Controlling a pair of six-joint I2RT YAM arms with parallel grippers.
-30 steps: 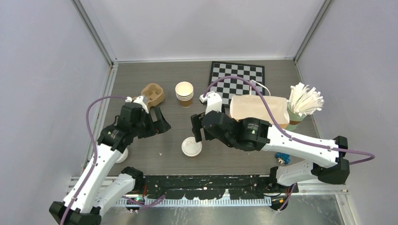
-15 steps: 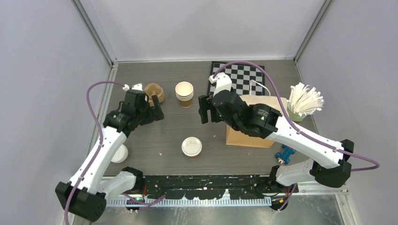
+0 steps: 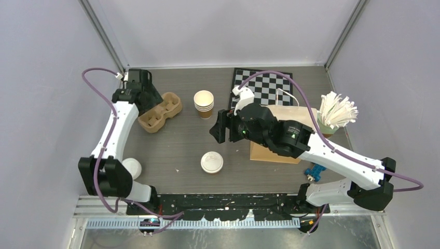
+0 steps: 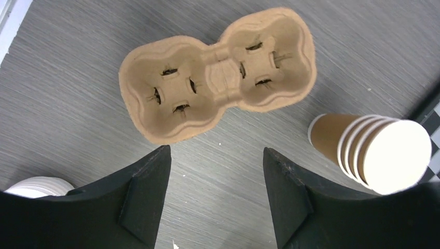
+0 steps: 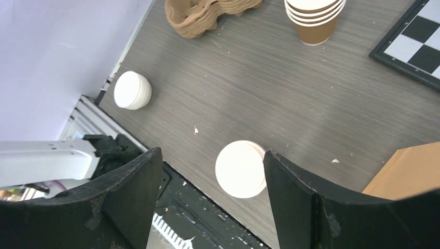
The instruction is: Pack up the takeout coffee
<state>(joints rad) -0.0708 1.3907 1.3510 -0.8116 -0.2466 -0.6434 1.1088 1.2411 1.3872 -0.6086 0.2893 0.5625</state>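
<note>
White-lidded takeout coffee (image 3: 211,162) stands upright and untouched on the table (image 3: 176,145), near middle, 6 o'clock from centre. Right gripper (image 5: 210,171) hangs above it, off toward 1 o'clock, jaws spread, nothing held. Its wrist view frames the cup between them, but it's likely just waiting. Brown paper bag (image 3: 270,151) sits at the cup's 3 o'clock, handy for a short carry; its mouth is hidden by the arm. Further out: cup stack (image 3: 204,104) at 12, pulp carrier (image 3: 160,111) toward 10. Left gripper (image 4: 215,176) hovers over the carrier, jaws apart, empty, probably moving in to grasp it.
</note>
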